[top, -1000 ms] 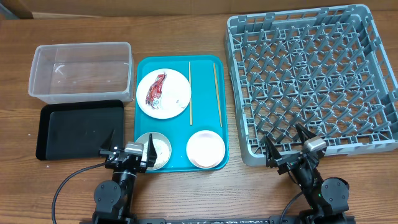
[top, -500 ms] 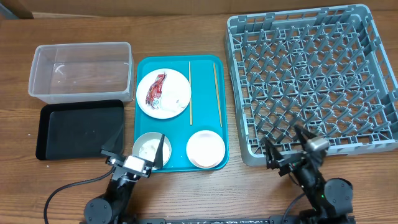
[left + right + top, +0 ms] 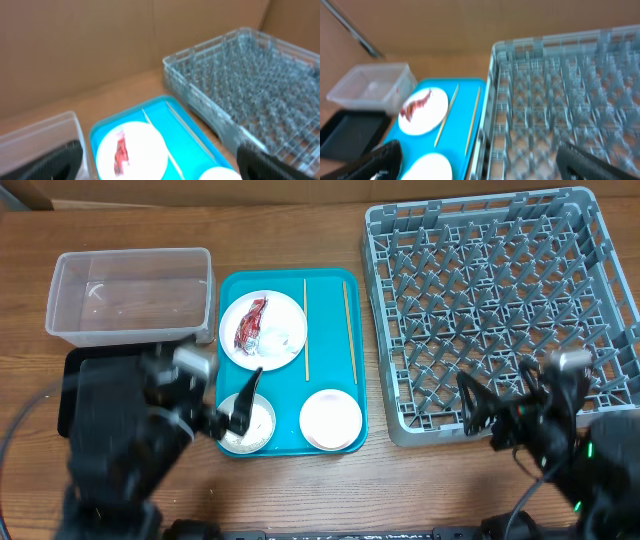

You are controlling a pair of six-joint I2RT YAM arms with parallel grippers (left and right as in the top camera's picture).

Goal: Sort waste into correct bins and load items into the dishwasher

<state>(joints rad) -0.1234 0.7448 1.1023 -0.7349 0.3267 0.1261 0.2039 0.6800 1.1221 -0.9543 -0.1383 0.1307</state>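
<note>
I am lifting both arms off their low rest at the near edge of the table. A second ago they were sitting small and folded there, and now they are looming large and smeared with motion in the overhead view. My left gripper (image 3: 159,152) is hanging spread wide with nothing in it, its fingers out at the corners of its own camera's view. My right gripper (image 3: 479,148) is spread just as wide and is carrying nothing either. My left arm is now covering most of the black tray (image 3: 342,134), and one of its fingers is crossing over the bowl (image 3: 247,423) at the near left of the teal tray (image 3: 290,276). Nothing on the table has shifted meanwhile, so I am judging the job to be only beginning, with nothing binned and nothing loaded.

The plate (image 3: 263,329) is sitting at the far left of the teal tray, round and white. The wrapper (image 3: 250,325) is lying crumpled on it, red with white, and just beside that is a pale lump I am taking for the tissue (image 3: 279,337). The two chopsticks (image 3: 306,328) are lying lengthwise to the plate's right, well apart from each other. A second bowl (image 3: 330,420) is standing at the near right. The tub (image 3: 130,254) is standing left of the teal tray with nothing I can see in it, and the rack (image 3: 500,300) on the right is holding no dishes.
</note>
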